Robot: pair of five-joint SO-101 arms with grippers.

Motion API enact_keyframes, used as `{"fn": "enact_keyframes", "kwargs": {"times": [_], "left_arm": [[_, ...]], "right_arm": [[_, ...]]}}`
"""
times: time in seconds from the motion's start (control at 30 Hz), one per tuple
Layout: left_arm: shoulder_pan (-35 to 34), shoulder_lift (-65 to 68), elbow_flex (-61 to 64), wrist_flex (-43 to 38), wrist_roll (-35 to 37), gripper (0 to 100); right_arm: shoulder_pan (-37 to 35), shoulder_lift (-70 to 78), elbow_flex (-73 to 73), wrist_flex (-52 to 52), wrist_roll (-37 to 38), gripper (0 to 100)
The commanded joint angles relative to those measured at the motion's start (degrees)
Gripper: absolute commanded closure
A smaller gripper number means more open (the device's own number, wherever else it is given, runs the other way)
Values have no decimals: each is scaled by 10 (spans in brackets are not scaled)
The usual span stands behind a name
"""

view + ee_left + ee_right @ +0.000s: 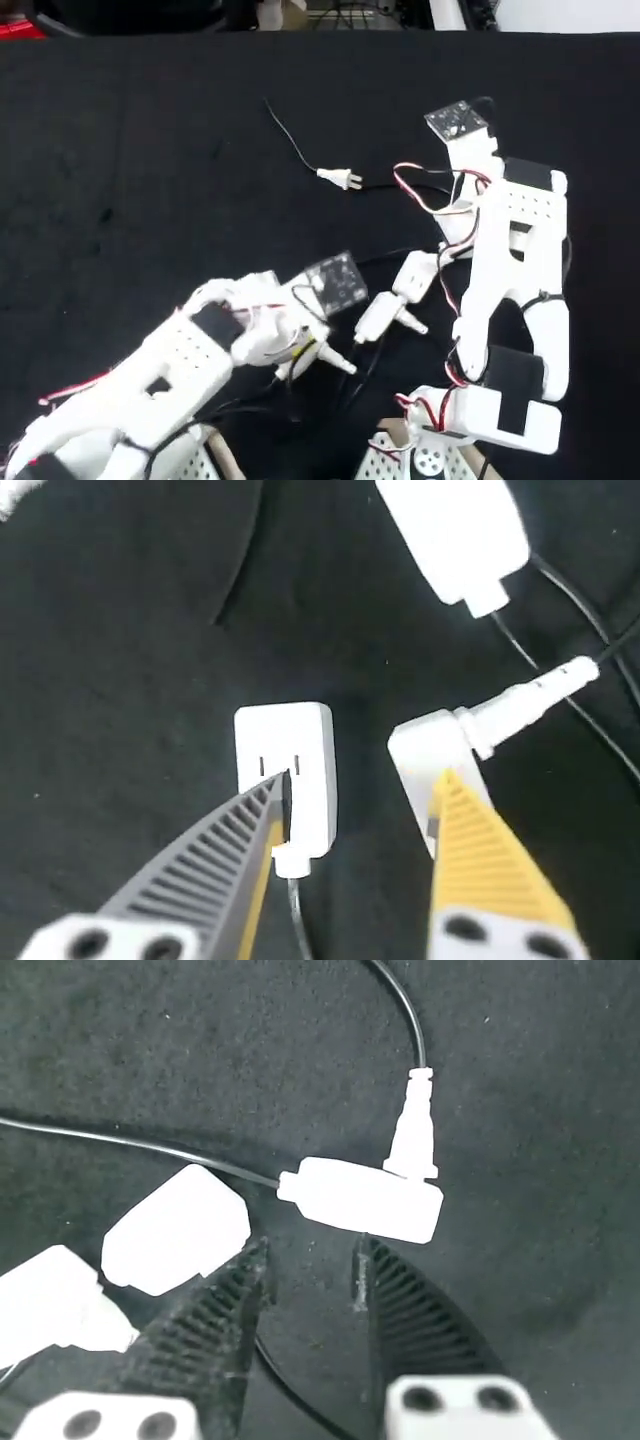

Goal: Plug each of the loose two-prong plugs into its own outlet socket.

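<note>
black cloth table (120,150) under everything. my right arm (520,260) stands at the right of the high view. my left arm (170,370) comes in from the lower left corner. a cluster of white blocks sits between the two arms.

my left gripper (362,780) is spread wide with nothing clamped, bare cloth in the gap. its grey finger (215,855) has its tip over the face of a white outlet socket (300,740) with two slots showing; contact or not, cannot tell. its yellow finger (480,860) overlaps a second white block (420,745), which has a white plug (530,690) joined at its end. a third white block (455,535) lies farther off, apart from both.

my right gripper (310,1260) is parted only narrowly and holds nothing. its tips are just short of a white socket block (365,1200) with an inserted plug (415,1130) in its side and a black cable (395,1000) leading away. a rounded white block (175,1225) lies near it, and another white piece (50,1305) beyond that.

the loose two-prong plug (340,179) lies on open cloth, well apart from the blocks and from both grippers. its thin black cord (290,140) trails toward the far edge.
</note>
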Motion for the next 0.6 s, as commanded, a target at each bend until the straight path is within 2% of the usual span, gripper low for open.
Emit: {"fn": "enact_keyframes", "kwargs": {"times": [0.0, 0.17, 0.27, 0.57], "left_arm": [[-34, 98, -82, -8, 13, 765], [-50, 210, -153, 18, 9, 765], [-57, 222, -180, 55, -27, 765], [-109, 226, -190, 54, -55, 765]], "right_arm": [[-6, -1, -3, -9, -6, 864], [-6, -1, -3, -9, -6, 864], [-6, -1, -3, -9, -6, 864], [-6, -1, -3, -9, -6, 864]]}}
